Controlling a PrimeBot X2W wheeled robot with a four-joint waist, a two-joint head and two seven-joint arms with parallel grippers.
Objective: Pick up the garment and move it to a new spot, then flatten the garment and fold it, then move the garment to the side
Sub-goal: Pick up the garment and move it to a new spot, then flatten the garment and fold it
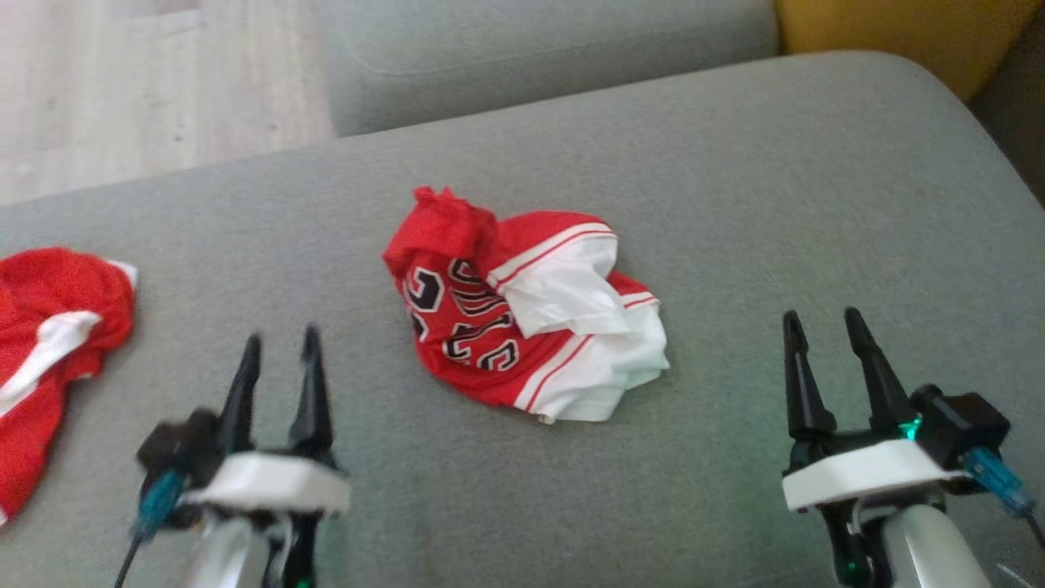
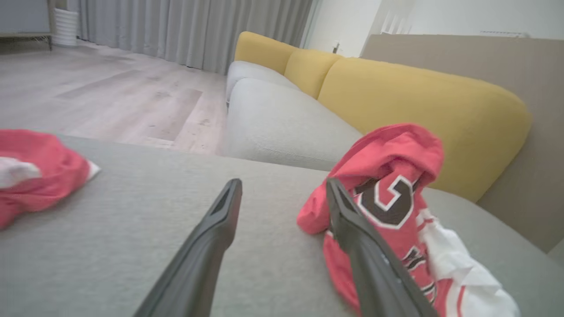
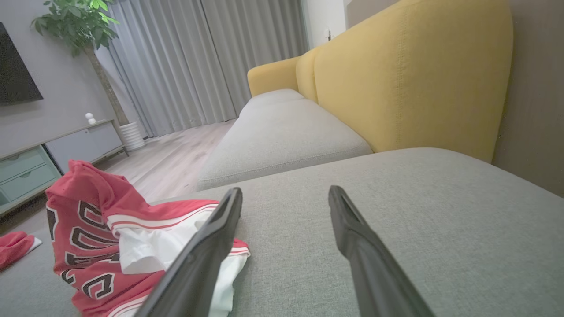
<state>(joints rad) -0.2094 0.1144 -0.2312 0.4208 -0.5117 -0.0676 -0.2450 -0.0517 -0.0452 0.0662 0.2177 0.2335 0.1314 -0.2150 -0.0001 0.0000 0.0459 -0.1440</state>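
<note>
Red cloth [image 1: 73, 286] left of garment [image 1: 490, 327]

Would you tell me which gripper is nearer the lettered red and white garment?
Left. The left gripper sits just left of the garment; the right gripper is farther off, to its right.

1. A grey sofa cushion [image 1: 735, 204] spreads out before me.
2. Near its middle lies a crumpled red-and-white garment [image 1: 522, 327], dark lettering facing up.
3. A second red garment [image 1: 49, 343] lies at my left, well apart.
</note>
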